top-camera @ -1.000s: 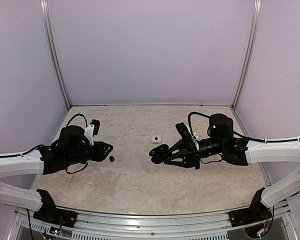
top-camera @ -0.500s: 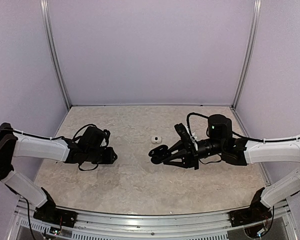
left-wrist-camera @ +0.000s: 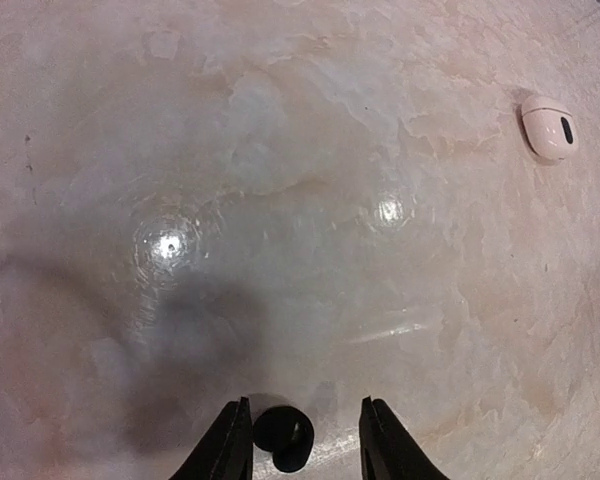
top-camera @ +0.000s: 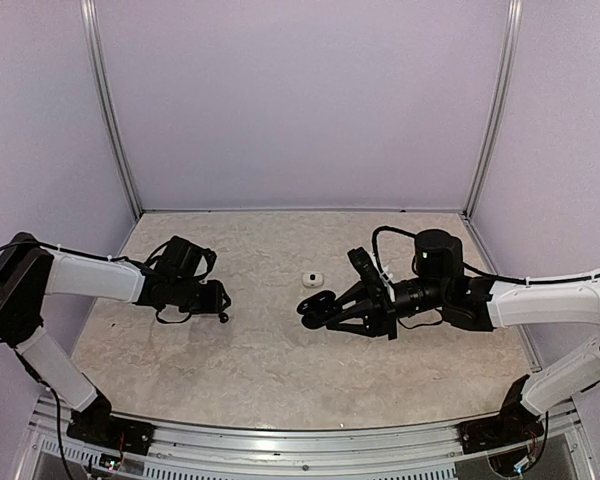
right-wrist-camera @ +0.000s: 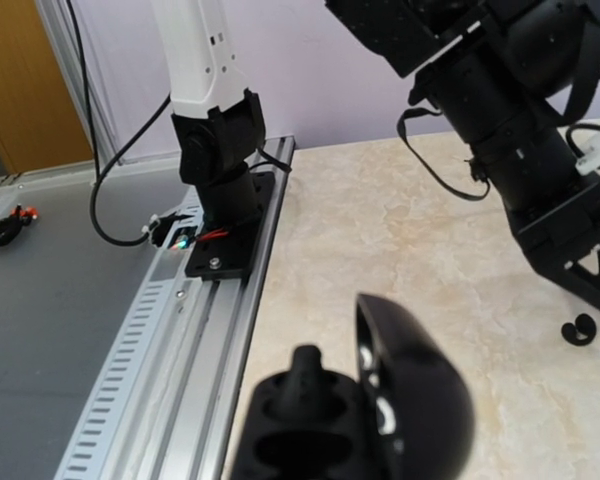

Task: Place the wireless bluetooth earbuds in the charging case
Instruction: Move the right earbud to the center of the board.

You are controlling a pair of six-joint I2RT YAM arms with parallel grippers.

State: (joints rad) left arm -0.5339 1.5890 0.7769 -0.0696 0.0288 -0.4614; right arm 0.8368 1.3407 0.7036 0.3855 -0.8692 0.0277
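Above black earbud [left-wrist-camera: 283, 440], left pincer [left-wrist-camera: 302, 420] part-open, bud below its tips, ungripped; right pincer [top-camera: 322, 306] clamping open charging case [right-wrist-camera: 410, 400].

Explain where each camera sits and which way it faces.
Top: above, behind the arms, looking down on the table; both arms show.
Left wrist: by the left hand, looking down at the earbud below its open fingers.
Right wrist: by the right hand, facing the left arm over its held black case.
Shared: all three show that earbud.

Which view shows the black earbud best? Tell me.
Left wrist: the earbud lies large below the open fingers of the left gripper. Top external shows a speck; right wrist, a small shape near the edge.
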